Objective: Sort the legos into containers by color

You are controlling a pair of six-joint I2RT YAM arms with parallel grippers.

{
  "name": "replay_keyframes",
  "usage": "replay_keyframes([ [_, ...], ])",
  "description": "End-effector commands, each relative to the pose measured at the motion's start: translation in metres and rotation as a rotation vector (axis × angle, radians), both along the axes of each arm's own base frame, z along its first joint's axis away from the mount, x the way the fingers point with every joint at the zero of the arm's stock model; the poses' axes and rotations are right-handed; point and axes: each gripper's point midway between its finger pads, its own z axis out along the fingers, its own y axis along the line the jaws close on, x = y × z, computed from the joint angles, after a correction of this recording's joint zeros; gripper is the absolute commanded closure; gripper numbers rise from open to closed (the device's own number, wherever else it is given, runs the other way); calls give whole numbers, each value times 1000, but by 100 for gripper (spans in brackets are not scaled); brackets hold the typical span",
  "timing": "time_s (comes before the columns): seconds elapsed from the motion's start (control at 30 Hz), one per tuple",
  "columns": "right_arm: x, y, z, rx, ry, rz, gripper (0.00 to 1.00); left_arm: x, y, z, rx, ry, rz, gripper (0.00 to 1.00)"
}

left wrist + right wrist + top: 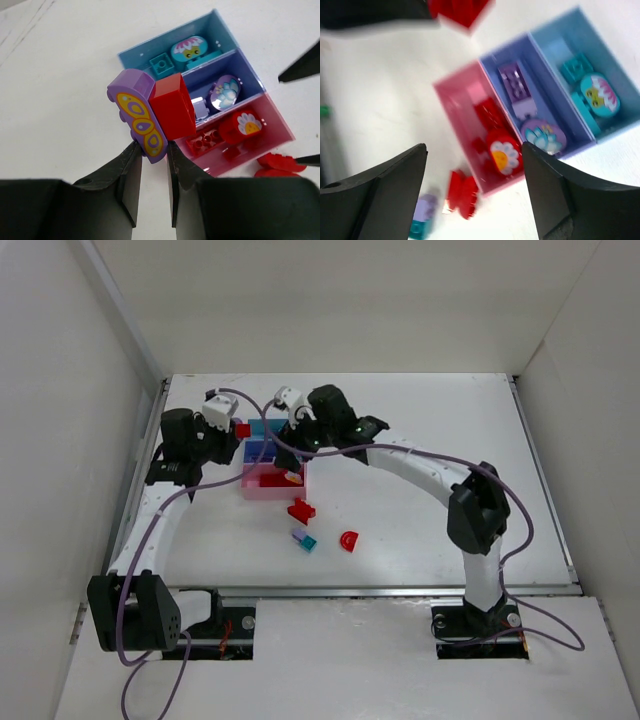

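A purple piece (135, 115) with a red brick (172, 105) stuck to its side is being gripped by the left gripper (152, 167). The fingers are clenched on the purple piece's lower edge, and the pair is being carried above the table (450, 440), just beside the three joined trays (262, 452). The right gripper (475, 185) is being held wide open with nothing between its fingers, above the pink tray (460, 95). The step in hand is being judged as dealing with this two-colour pair. It is probably best split before dropping: the red brick pinched by the free right gripper and pulled off squarely while the purple piece is being clamped low, so neither part is flung. Red then belongs in the pink tray and purple in the purple tray (247, 75), each released low and well inside the walls. Three legos are being left loose on the table near the trays: a red one (301, 510), a lilac-and-teal pair (303, 539) and a red arch (348, 540). How the two held parts are joined is being hidden by the brick itself. The right wrist view is blurred, with the held pair cut off at its top edge. In the top view both grippers' fingertips are being screened by the wrists.
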Motion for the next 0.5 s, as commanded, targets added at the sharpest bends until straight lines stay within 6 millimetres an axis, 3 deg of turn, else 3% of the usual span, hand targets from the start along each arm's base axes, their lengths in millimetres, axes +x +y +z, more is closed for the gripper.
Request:
replay_keyframes([
  [0.0, -4, 7, 102, 324, 38, 92, 18, -5, -24, 25, 70, -154, -230, 100],
  [0.03, 0, 10, 120, 366, 46, 94, 18, -5, -25, 26, 88, -167, -252, 100],
  [0.07, 1, 18, 116, 383, 107, 93, 18, -4, -28, 32, 110, -201, -271, 100],
  [0.2, 6, 39, 130, 471, 237, 96, 18, 3, -26, 40, 152, -260, -263, 100],
  [0.3, 18, 48, 127, 501, 298, 33, 18, 8, -26, 48, 154, -281, -261, 100],
  [0.47, 22, 59, 123, 545, 380, 22, 18, 9, -31, 54, 151, -301, -277, 100],
])
